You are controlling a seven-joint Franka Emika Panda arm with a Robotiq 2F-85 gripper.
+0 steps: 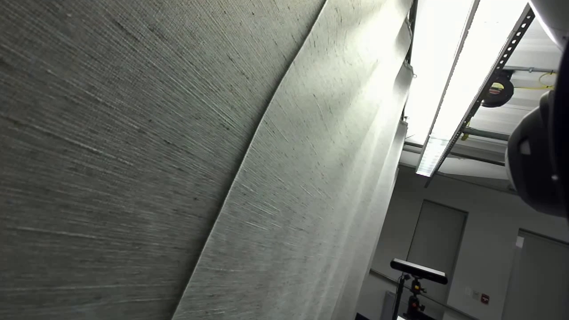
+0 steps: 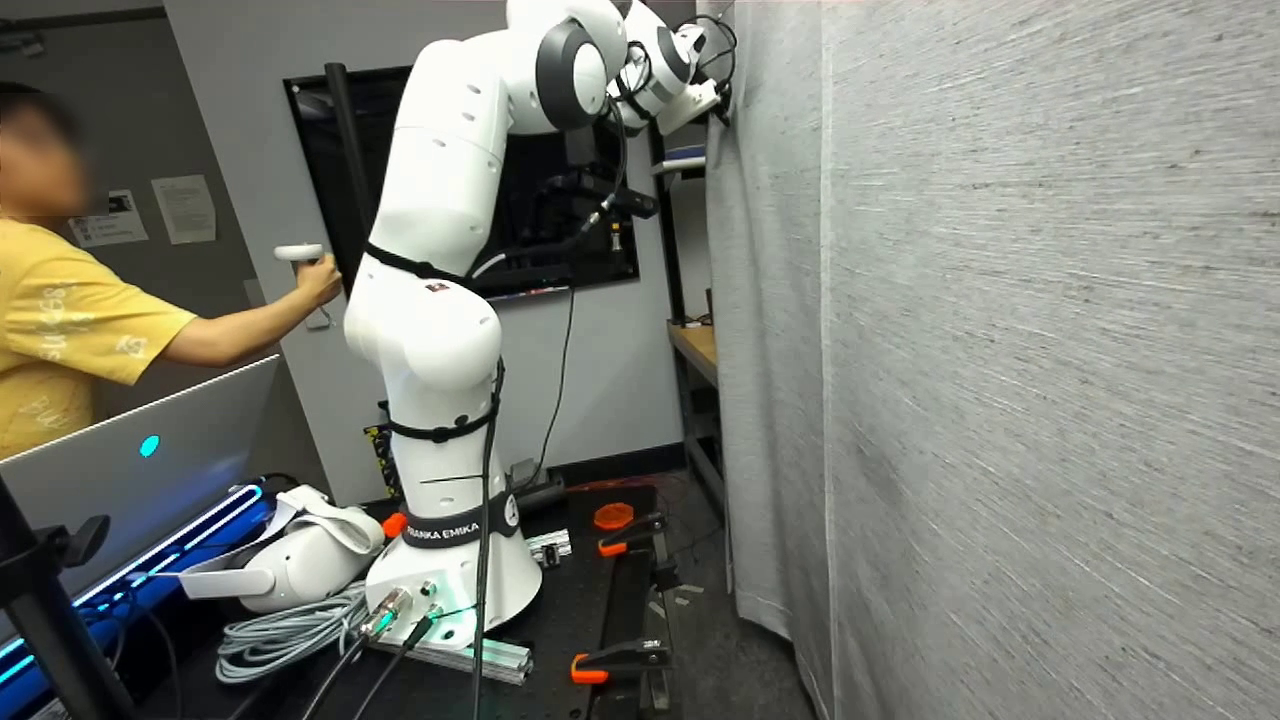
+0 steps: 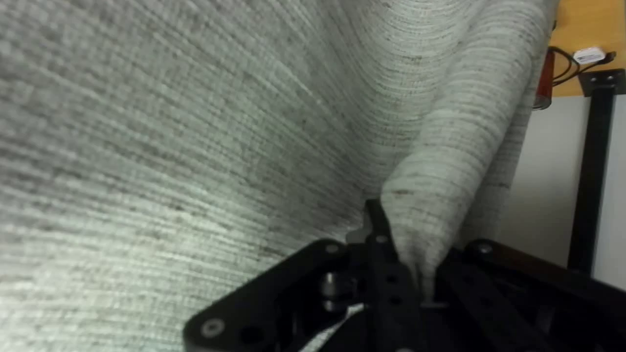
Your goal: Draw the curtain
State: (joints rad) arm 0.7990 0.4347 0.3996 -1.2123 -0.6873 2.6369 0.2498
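And here is the giant of the scene, the curtain (image 2: pixel 960 350), hanging down the right side of an exterior view, its pale seam (image 2: pixel 826 350) running top to bottom; the sheet leaves the frame, so which way it is longest nobody can tell. Next in size, the white robot arm (image 2: pixel 430 200) rises left of centre and leans to the upper right, the only arm in play and right up at the cloth. At its tip, the gripper (image 3: pixel 415 244) is pinching a bunched fold (image 3: pixel 455 146) of the curtain, fingers (image 3: pixel 384 256) pressed in from either side, low in the wrist view. The hold sits close to what looks like the curtain's side edge: in an exterior view most of the sheet spreads right of the gripper, while the wrist view has it sweeping left, the gathered fold pointing from the fingers to the upper right. It all turns on that, it seems: a sideways pull, square to the hang, should slide the curtain; a downward tug may only strain it.
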